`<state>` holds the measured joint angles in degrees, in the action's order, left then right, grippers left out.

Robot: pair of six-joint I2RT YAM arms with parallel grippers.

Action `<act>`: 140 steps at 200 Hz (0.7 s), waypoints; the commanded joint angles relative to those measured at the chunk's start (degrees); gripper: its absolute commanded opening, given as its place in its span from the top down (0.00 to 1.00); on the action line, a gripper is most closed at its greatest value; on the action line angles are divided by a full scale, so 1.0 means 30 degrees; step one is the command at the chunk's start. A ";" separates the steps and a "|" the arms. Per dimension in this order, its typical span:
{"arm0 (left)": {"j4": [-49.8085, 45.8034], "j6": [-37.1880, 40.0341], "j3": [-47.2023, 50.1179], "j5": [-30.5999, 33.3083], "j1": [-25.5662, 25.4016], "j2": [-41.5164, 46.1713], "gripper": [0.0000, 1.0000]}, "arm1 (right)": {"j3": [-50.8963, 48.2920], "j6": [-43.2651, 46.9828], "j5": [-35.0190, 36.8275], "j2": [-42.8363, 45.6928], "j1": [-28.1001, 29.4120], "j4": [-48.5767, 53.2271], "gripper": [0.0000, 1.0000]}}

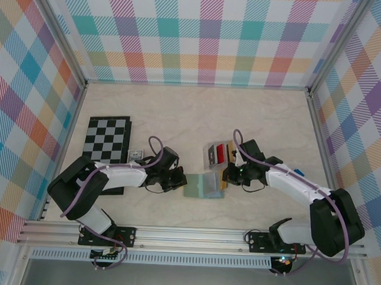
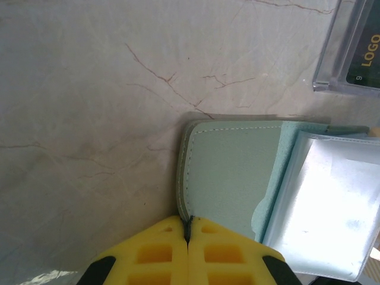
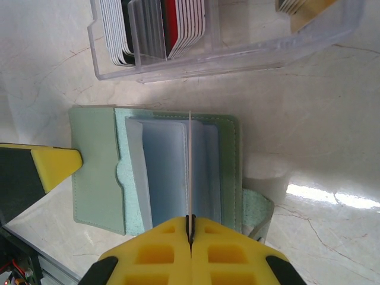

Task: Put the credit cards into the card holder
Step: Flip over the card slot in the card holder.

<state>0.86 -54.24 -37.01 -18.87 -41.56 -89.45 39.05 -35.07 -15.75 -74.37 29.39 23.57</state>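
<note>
One card holder (image 3: 95, 172) in left claw (image 2: 187, 228) | one credit card (image 3: 190, 166) in right claw (image 3: 190, 228)

Both arms bent inward, wrists low, grippers facing each other; left gripper (image 1: 179, 179) fingers pressed together, pinching the card holder (image 2: 231, 172) at its edge; right gripper (image 1: 226, 176) likewise closed, credit card (image 3: 190, 166) edge-on between its fingers.

The one word that reads clearly is "LOGO", in gold capitals turned sideways on a black credit card (image 2: 360, 41). The card sits in the clear plastic tray (image 2: 330, 59) near the middle of the bench. Beneath the word, on the same card, is a small pale digit that looks like "9"; the rest of that line is cut off
</note>
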 commanded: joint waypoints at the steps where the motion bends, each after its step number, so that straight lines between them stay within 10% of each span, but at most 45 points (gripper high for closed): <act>1: 0.0079 0.0089 -0.0368 0.0037 -0.0249 -0.0326 1.00 | 0.0462 0.0394 -0.0541 0.0155 0.0187 0.0063 0.95; 140: 0.1305 -0.0444 -0.0333 0.0050 -0.0710 -0.0451 1.00 | 0.0387 -0.1897 -0.0965 -0.2632 0.2304 -0.3434 0.95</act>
<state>4.54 -54.94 -37.45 -19.38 -43.00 -90.70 40.51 -38.79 -19.57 -80.49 35.81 15.90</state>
